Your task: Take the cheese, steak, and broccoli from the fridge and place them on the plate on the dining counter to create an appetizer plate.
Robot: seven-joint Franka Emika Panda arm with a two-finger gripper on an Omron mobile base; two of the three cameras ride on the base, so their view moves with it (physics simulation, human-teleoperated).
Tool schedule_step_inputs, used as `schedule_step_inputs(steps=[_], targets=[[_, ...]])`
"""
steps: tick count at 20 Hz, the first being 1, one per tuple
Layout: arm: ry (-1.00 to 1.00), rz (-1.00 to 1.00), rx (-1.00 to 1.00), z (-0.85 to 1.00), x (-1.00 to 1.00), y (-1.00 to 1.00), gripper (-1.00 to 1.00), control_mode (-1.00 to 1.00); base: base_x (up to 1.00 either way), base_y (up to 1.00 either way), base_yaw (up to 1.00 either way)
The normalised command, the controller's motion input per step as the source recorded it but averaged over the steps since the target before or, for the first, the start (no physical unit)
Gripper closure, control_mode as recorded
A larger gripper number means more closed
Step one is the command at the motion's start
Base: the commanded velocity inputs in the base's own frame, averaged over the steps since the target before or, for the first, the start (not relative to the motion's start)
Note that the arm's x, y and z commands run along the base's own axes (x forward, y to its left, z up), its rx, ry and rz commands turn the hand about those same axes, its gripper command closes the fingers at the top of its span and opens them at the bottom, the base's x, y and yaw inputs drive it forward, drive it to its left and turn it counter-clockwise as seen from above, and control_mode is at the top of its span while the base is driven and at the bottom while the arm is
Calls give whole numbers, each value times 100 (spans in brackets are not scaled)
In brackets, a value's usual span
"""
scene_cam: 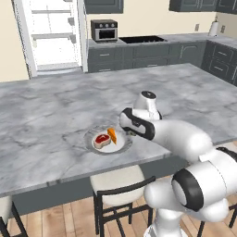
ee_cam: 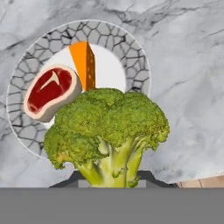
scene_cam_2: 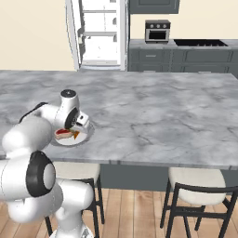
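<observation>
broccoli over the plate rim, last item to land

grey veined marble runs wide across the dining counter (scene_cam: 55, 111), and behind it the fridge (scene_cam: 53, 34) stands open against the far wall, shelves white. now watch the near edge of the island: the plate (ee_cam: 131, 57) sits there with the steak (ee_cam: 50, 92) and the cheese (ee_cam: 83, 63) lying on it, the two just beside each other, steak to one side, the orange wedge towards the middle.

your gripper (ee_cam: 113, 181) is closed on the broccoli (ee_cam: 107, 129), pinched by the stalk, crown pointing away from the hand. in the hand view the floret hangs over the near rim of the plate, so the plate lies forward of the gripper and a little to the steak's side. stalk axis runs roughly across the line of the fingers, sideways out from the hand.

from the left base view you can see the wrist just beside the plate, on the side away from the steak. the free patch of white looks to be next to the cheese, on the side away from the steak. my read: you want to carry the floret a touch further in over that bare centre before letting go, or it may tip off the rim onto the marble. two of three are plated; this one should finish it.
</observation>
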Motion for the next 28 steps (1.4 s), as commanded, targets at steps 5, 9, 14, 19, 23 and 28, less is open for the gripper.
schedule_step_inputs(steps=[5, 9, 14, 19, 23, 28], targets=[[0, 0, 0, -46, 50, 7, 100, -100, 0, 0, 0], [0, 0, 0, -45, 44, 16, 100, -100, 0, 0, 0], [0, 0, 0, -48, 50, 12, 100, -100, 0, 0, 0], [0, 0, 0, -49, 51, 12, -100, -100, 0, 0, 0], [0, -1, 0, -17, 32, 6, -100, -100, 0, 0, 0], [0, -5, 0, 32, -2, 0, -100, -100, 0, 0, 0]])
